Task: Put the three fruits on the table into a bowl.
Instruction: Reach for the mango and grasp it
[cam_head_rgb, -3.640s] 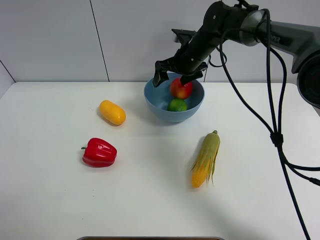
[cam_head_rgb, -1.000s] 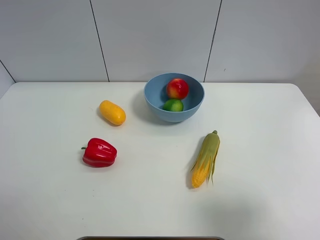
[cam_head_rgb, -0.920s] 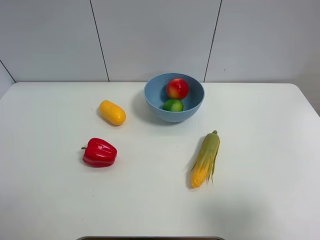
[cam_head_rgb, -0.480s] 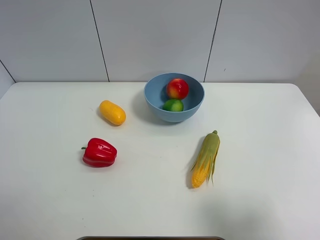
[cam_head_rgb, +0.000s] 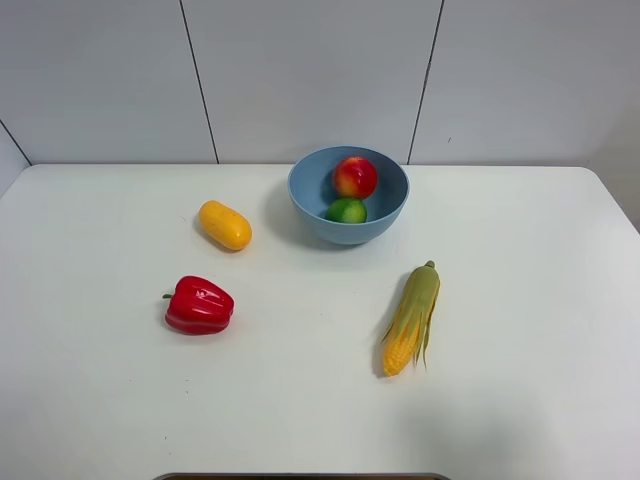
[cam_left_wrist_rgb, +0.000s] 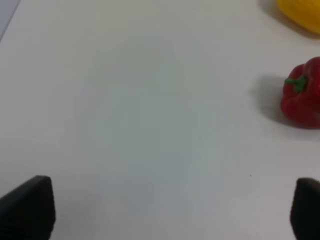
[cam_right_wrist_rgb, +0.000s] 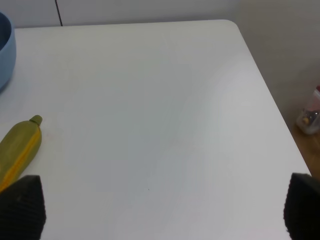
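Note:
The light-blue bowl (cam_head_rgb: 348, 195) stands at the back middle of the white table (cam_head_rgb: 520, 400). In it lie a red-and-yellow apple-like fruit (cam_head_rgb: 355, 176) and a green lime (cam_head_rgb: 346, 210). An oval yellow-orange mango-like fruit (cam_head_rgb: 225, 224) rests on the table left of the bowl; a sliver of this mango-like fruit (cam_left_wrist_rgb: 300, 12) shows in the left wrist view. Neither arm appears in the exterior view. My left gripper (cam_left_wrist_rgb: 172, 210) is open over bare table. My right gripper (cam_right_wrist_rgb: 162, 210) is open too, above the table's right part, with the bowl's rim (cam_right_wrist_rgb: 5, 50) at the frame edge.
A red bell pepper (cam_head_rgb: 199, 305) lies front left of the bowl, also the pepper (cam_left_wrist_rgb: 302, 95) seen by the left wrist. A corn cob with green husk (cam_head_rgb: 411, 318) lies front right, its husk (cam_right_wrist_rgb: 19, 147) in the right wrist view. The table's right edge (cam_right_wrist_rgb: 270, 100) drops to the floor.
Earlier the right arm hung over the bowl by the apple-like fruit; it has since withdrawn out of the exterior view. Over the last second nothing has moved.

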